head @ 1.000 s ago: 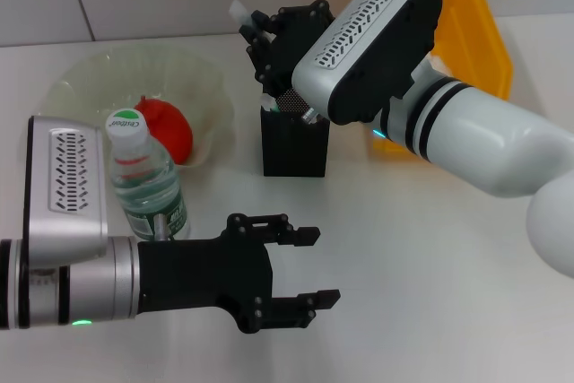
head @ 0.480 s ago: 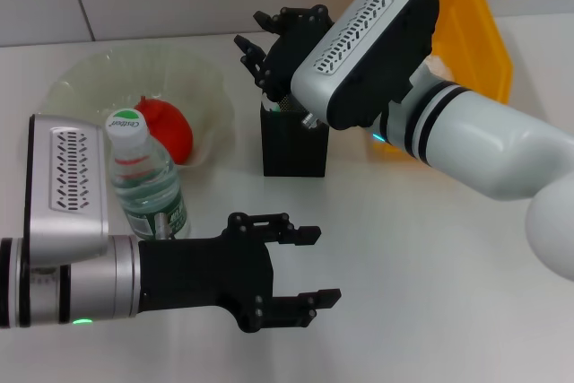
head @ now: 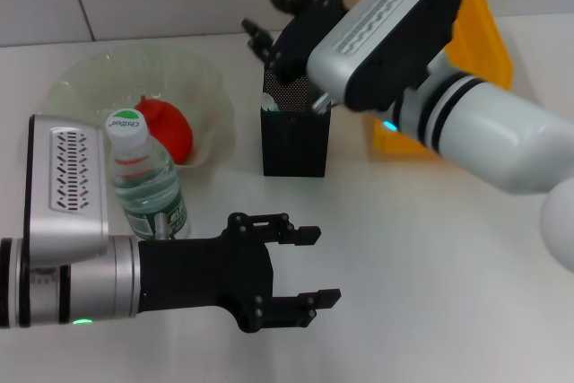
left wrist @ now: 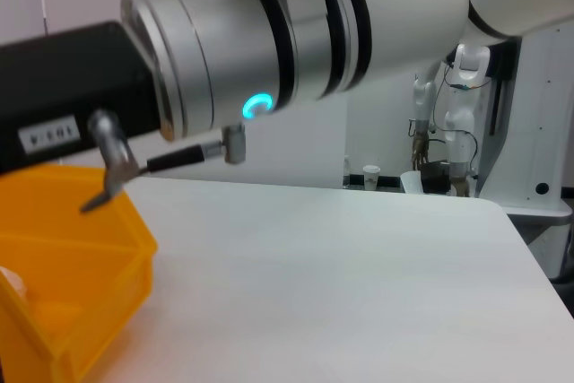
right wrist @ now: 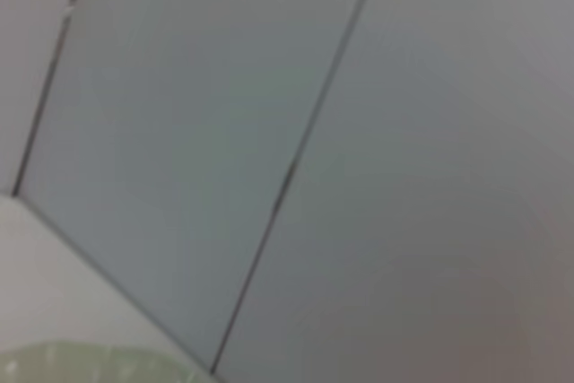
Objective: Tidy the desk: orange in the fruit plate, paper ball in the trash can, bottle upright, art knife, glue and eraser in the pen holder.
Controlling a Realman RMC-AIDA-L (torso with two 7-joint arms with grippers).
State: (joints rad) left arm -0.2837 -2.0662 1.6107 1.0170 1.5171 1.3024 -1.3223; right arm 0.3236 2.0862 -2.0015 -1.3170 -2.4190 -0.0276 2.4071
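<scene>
Hovering just above the pen holder (head: 293,136), right tool (head: 285,20) spread open, empty; left tool (head: 309,266) idling open near.

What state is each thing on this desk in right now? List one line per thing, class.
orange: lying in the fruit plate.
bottle: upright, cap on.
pen holder: upright, something white inside.
trash can: upright, mostly hidden by the right arm.
left gripper: jaws open, empty, low over the desk.
right gripper: jaws open, empty, above the pen holder.
</scene>
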